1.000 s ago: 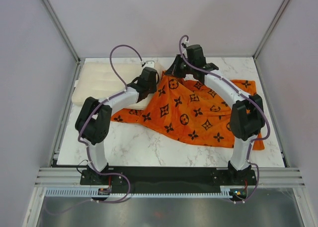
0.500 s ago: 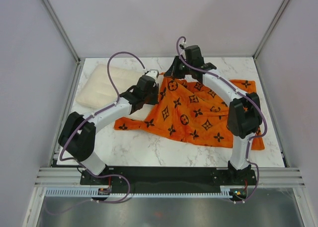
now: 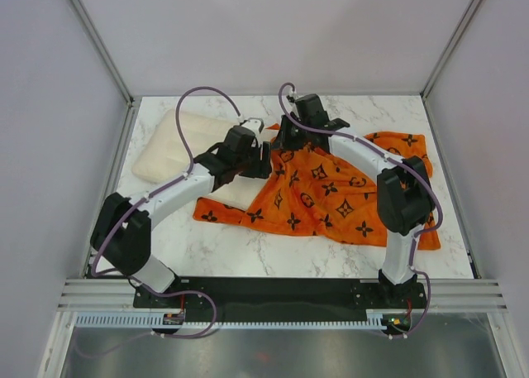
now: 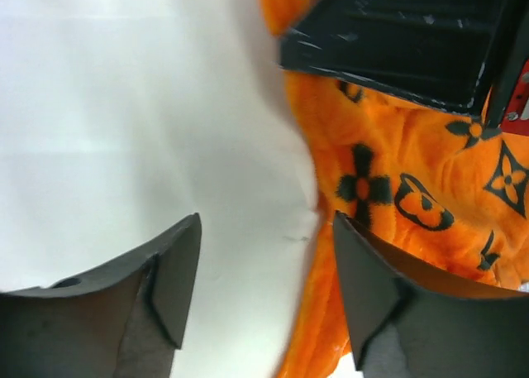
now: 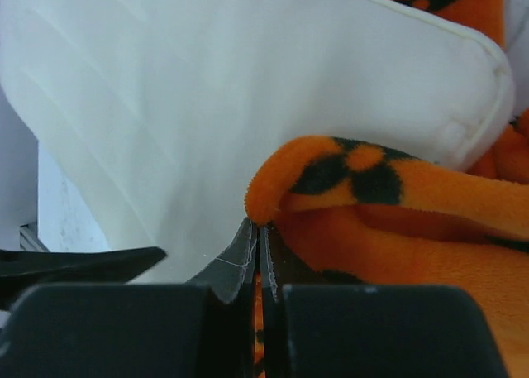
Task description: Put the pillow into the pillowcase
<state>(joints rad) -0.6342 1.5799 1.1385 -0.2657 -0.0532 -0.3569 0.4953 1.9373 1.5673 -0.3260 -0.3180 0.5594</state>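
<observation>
— Start at our side. What's different from a second ago?

— Nearest us the marble table (image 3: 248, 250) is as it was. The pillowcase (image 3: 331, 192) has barely shifted, and its right half lies where it did. The left arm (image 3: 178, 188) has risen a little and stretched in toward the middle.

— And its gripper?

— The left gripper (image 4: 269, 266) was clamped a moment ago. Now its jaws stand well apart with nothing between them. Below them there's white pillow on one side and the orange edge on the other. It has just let go.

— Let go of what?

— The pillow, I'd guess, since that travelled with it. I can't swear to it.

— Behind that?

— The right gripper (image 5: 256, 250) is pressed tight shut on a fold of the pillowcase's edge. It holds the upper layer up off the table, as before, only lower and a little nearer us.

— So where's the pillow?

— The pillow (image 3: 157, 150) lies at the far left of the table, now at an angle instead of square to the back edge. Its right end has been drawn to the mouth of the case. A white patch shows between the lifted layer and the near flap. Most of it is outside.

— Barely begun, then?

— One end is started in, I'd say. The left gripper likely needs a fresh hold further back to push more through while the right keeps the mouth up.
</observation>
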